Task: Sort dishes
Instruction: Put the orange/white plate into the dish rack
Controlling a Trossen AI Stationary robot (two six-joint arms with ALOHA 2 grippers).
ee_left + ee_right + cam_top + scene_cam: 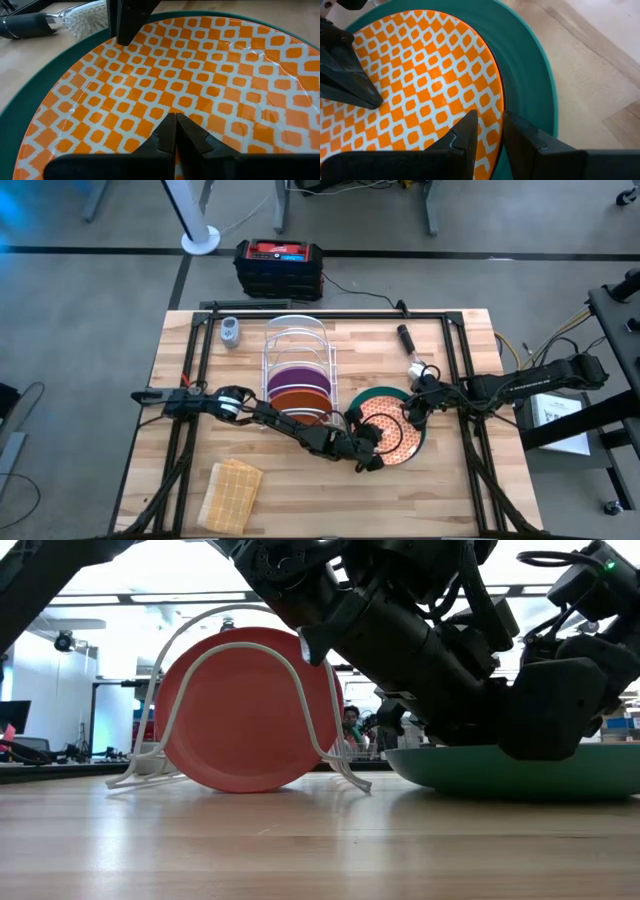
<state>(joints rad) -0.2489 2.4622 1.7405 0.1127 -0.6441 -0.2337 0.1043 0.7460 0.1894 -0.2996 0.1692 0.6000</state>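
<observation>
Right tool (490, 131) open astride patterned plate (415, 85) rim | left tool (175, 131) closed on top | pinch your rim only, leave the teal plate (530, 75).

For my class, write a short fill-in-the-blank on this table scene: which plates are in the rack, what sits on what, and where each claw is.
1. The orange-patterned plate lies on the larger ____ plate.
2. In the white wire rack stand a purple plate and a plain ____ plate.
3. The left claw is ____ above the patterned plate.
4. The right claw straddles that plate's ____.

Missing words: teal; orange; shut; rim
</observation>
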